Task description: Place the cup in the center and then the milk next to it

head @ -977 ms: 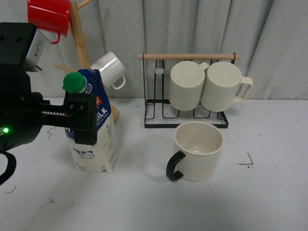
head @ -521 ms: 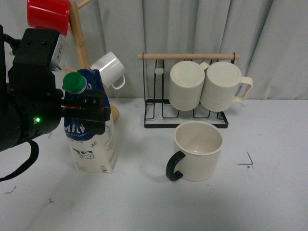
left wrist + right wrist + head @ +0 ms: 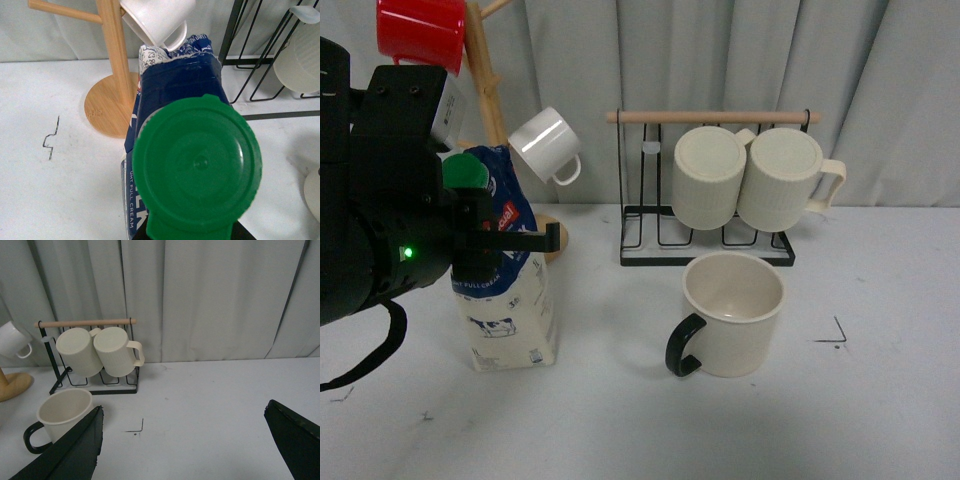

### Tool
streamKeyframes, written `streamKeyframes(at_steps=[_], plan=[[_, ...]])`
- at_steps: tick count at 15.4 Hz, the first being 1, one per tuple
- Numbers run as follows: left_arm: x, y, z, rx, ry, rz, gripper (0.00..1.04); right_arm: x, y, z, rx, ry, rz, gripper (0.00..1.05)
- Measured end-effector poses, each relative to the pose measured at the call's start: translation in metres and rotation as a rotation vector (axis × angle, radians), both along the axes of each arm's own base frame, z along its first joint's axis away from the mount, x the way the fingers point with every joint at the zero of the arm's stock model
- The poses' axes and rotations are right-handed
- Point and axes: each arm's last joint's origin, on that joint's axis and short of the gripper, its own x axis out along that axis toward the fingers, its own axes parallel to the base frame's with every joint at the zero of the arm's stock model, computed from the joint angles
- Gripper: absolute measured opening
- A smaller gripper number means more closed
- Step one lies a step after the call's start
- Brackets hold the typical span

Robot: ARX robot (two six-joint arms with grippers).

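Note:
The milk [image 3: 510,300] is a tall carton with a blue top, green cap [image 3: 468,172] and cow picture. It stands at the left of the white table and leans a little. My left gripper [image 3: 505,240] is shut on its upper part. In the left wrist view the green cap [image 3: 195,165] fills the lower middle of the frame and hides the fingers. The cup [image 3: 732,312], wide and cream with a black handle [image 3: 682,350], stands upright near the table's middle, right of the milk. It also shows in the right wrist view [image 3: 62,412]. My right gripper [image 3: 185,440] is open and empty above bare table.
A wooden mug tree [image 3: 485,90] behind the milk holds a red mug [image 3: 420,30] and a small white mug [image 3: 545,140]. A black wire rack [image 3: 705,250] behind the cup holds two ribbed cream mugs [image 3: 710,175]. Grey curtains close the back.
My left arm has moved a little at the milk and its jaws now grip the carton's top. The carton has shifted slightly left and leans. The cup has not moved.

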Motion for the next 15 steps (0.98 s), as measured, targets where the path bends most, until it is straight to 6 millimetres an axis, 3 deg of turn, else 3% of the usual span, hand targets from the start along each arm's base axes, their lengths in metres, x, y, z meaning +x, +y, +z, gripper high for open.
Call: streamKeyframes(at_steps=[4,8,13,14,15], plan=[[-0.006,-0.021,0.012,-0.035,-0.046,-0.010,0.04,0.000,0.000,0.000,0.000,0.000,0.000,0.98],[-0.007,-0.042,0.006,-0.071,-0.031,-0.039,0.04,0.000,0.000,0.000,0.000,0.000,0.000,0.98],[0.001,-0.054,-0.001,-0.069,-0.029,-0.042,0.04,0.000,0.000,0.000,0.000,0.000,0.000,0.98],[0.002,-0.055,-0.005,-0.069,-0.018,-0.045,0.07,0.000,0.000,0.000,0.000,0.000,0.000,0.98],[0.003,-0.058,-0.003,-0.073,-0.025,-0.050,0.18,0.000,0.000,0.000,0.000,0.000,0.000,0.98]])
